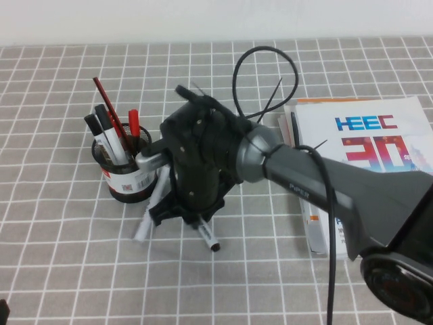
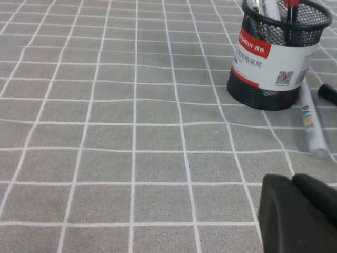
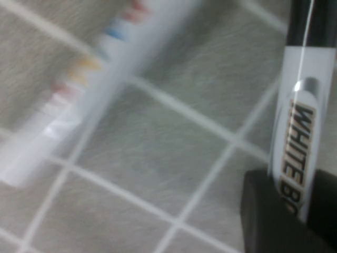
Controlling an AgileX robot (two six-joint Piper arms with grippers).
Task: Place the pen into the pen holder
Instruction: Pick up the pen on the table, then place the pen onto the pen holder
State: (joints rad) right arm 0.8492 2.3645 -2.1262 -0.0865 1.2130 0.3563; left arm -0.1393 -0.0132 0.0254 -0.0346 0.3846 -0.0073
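At the frame's centre, your right gripper (image 1: 201, 227) has its fingers around the pen (image 3: 300, 137) on the bench (image 1: 67, 257), right of the pen holder (image 1: 128, 181). Your left gripper (image 2: 297, 213) shows only in its wrist view; its fingers are shut.

Setting reads as an office or desk-style test station. A table (image 1: 61, 271) under a grey cloth with a white grid carries stationery only: a black mesh pen holder (image 1: 128, 177) stocked with markers, and, well right of the holder, a stack of printed booklets (image 1: 365, 135).
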